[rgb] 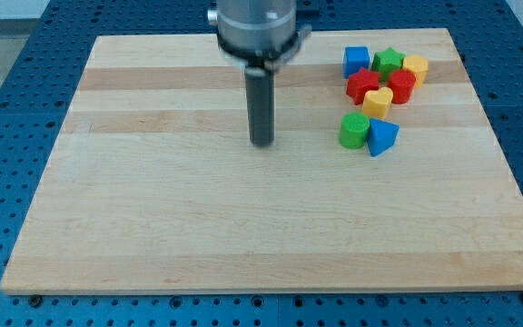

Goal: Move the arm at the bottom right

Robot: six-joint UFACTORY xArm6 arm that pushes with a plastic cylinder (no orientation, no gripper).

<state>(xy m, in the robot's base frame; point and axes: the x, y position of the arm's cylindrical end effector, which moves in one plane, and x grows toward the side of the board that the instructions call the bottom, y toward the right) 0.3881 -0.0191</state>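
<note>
Resting on board (152,227), my tip (261,143) bare; green cylinder (354,131) well right.

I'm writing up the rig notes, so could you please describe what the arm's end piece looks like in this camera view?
A wide, metallic grey cylindrical housing enters from the view's top, narrowing to a darker collar. From it hangs a straight dark grey rod, smooth and round, ending at my tip on the wooden board. No cables, markings or labels show. My tip stands to the view's left of the blocks.
</note>
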